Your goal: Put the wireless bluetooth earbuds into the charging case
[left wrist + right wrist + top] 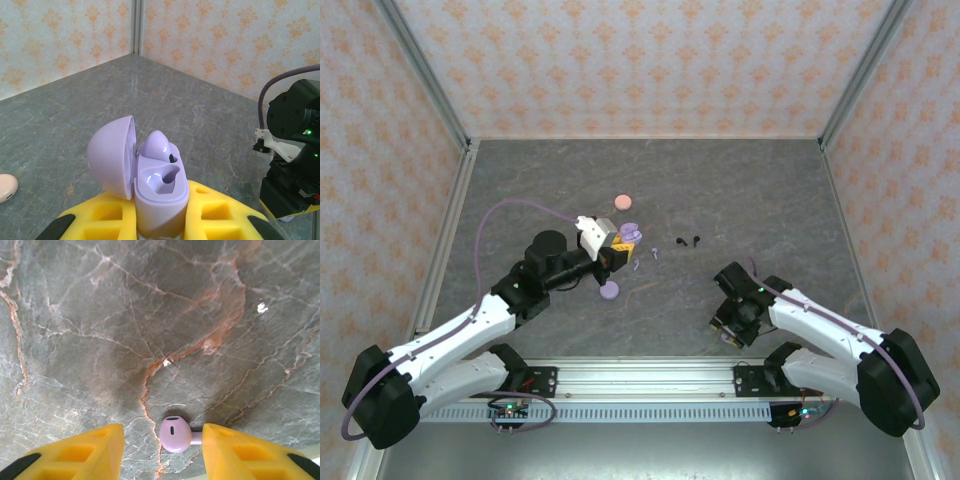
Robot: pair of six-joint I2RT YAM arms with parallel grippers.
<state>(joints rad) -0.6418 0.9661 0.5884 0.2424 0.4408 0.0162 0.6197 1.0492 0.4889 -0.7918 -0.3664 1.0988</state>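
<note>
One glossy lilac clamshell case (161, 192) pinched in left hand (160, 227); right hand (162, 452) spread around smooth earbud (175, 434).

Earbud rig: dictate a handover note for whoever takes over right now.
Left claw: shut on the open lilac charging case.
Right claw: open, low over the table, a loose lilac earbud between its fingers, not clamped.
Done: one lilac earbud seated in the case.
Left: second slot empty; grip the loose earbud and insert it. Two black earbuds and a pink case lie on the table.
</note>
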